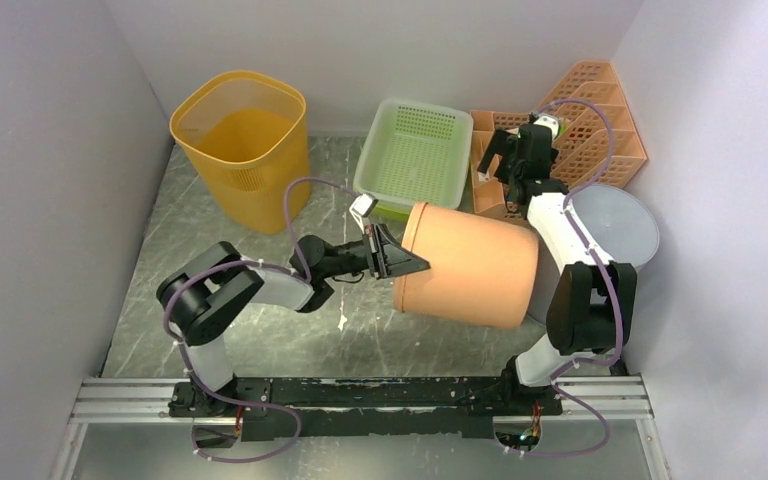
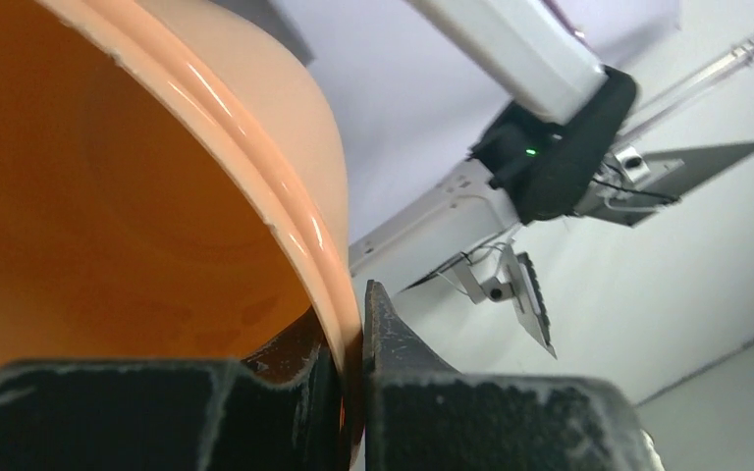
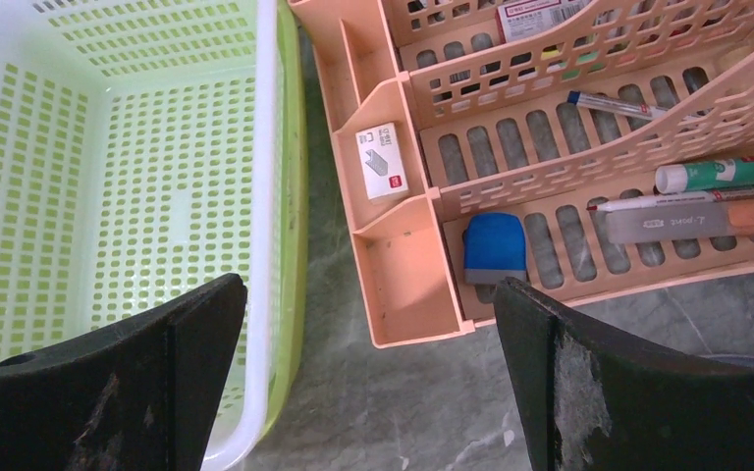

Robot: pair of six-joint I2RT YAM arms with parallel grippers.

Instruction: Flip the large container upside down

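Observation:
The large container (image 1: 470, 265) is a smooth terracotta-orange bucket. It is tipped on its side at the table's middle, mouth facing left. My left gripper (image 1: 405, 262) is shut on its rim, one finger inside the mouth and one outside. In the left wrist view the gripper (image 2: 353, 329) pinches the pale rim of the bucket (image 2: 137, 196), whose orange inside fills the left half. My right gripper (image 1: 497, 168) is open and empty, hovering at the back over the left part of the peach organizer. In the right wrist view the gripper (image 3: 368, 304) has the green basket's rim, bare table and the organizer's corner between its fingers.
A yellow mesh bin (image 1: 245, 140) stands at the back left. A green perforated basket (image 1: 415, 150) (image 3: 108, 177) is at the back centre. A peach desk organizer (image 1: 585, 125) (image 3: 550, 147) holds pens and an eraser at the back right. A grey round bin (image 1: 620, 225) stands behind the right arm.

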